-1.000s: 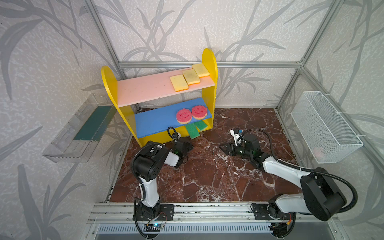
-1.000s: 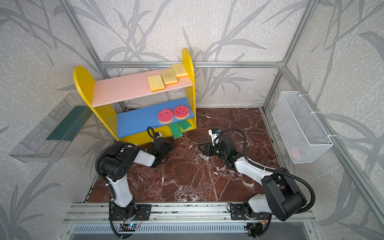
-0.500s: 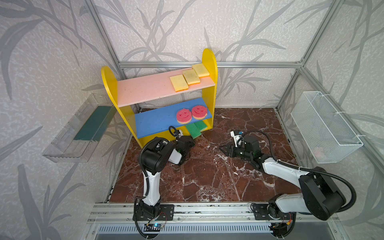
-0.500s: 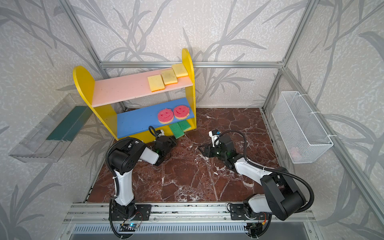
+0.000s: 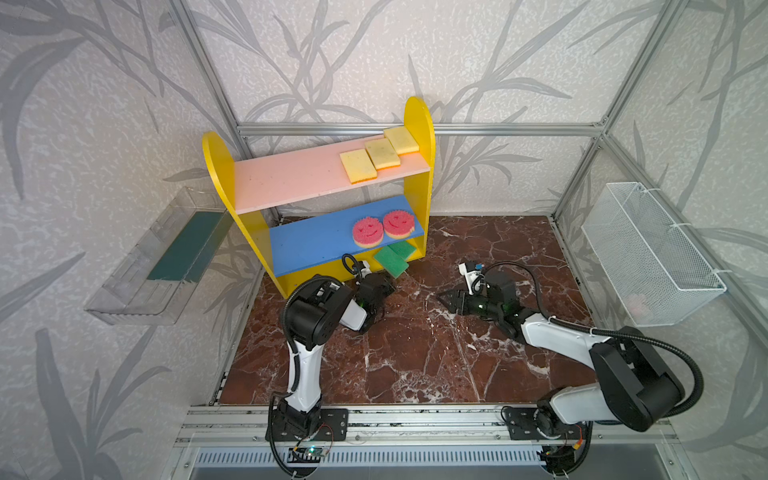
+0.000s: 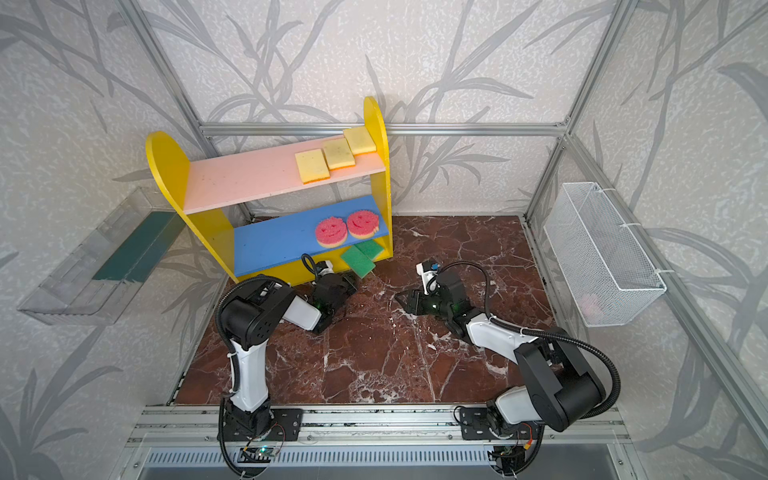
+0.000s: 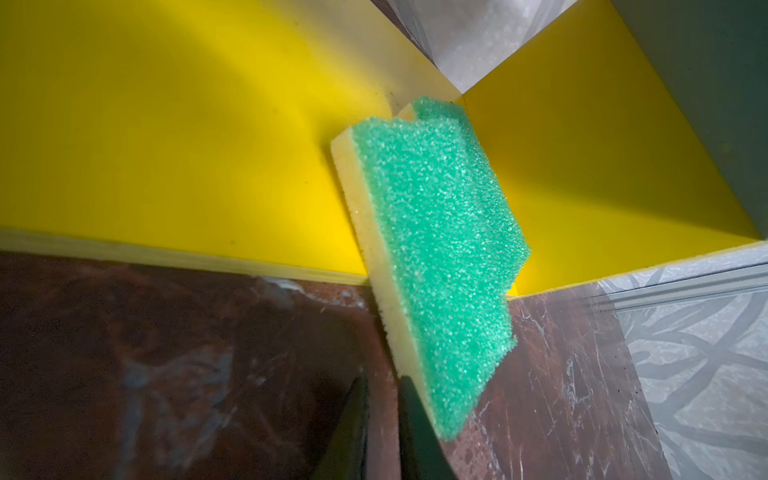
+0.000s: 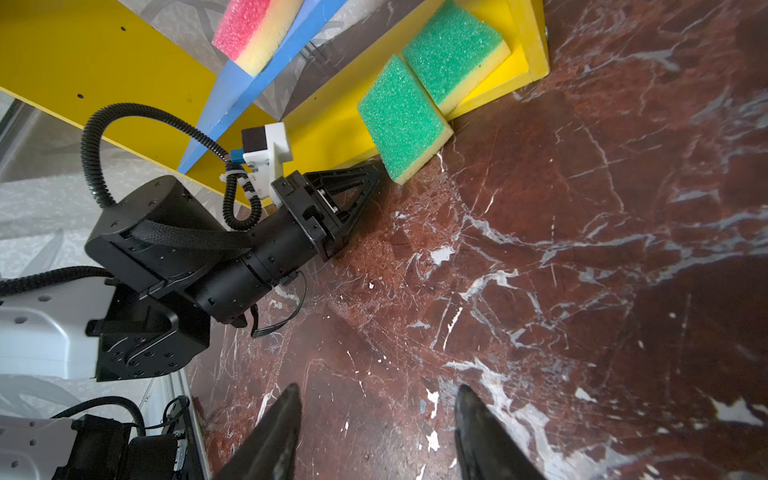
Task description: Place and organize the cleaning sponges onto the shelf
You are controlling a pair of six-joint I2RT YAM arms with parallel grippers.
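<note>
The shelf (image 5: 419, 124) holds three yellow sponges (image 5: 358, 166) on its pink board and two pink smiley sponges (image 5: 368, 232) on the blue board. Two green-faced sponges sit at the yellow base. The rear one (image 8: 451, 54) lies in the corner. The front one (image 8: 401, 120) (image 7: 436, 249) tilts over the base's front edge onto the floor. My left gripper (image 8: 376, 168) (image 7: 384, 382) is shut and empty, one finger against that sponge's yellow side. My right gripper (image 8: 376, 390) (image 5: 440, 297) hovers open over the floor, apart from the shelf.
A clear tray with a dark green mat (image 5: 166, 257) hangs on the left wall. A white wire basket (image 5: 648, 253) hangs on the right wall with something pale pink inside. Brown marble floor (image 5: 415, 353) stretches in front of the shelf.
My left arm's elbow has swung right and its gripper has crept closer to the front green sponge. My right gripper's jaws stand as wide as before.
</note>
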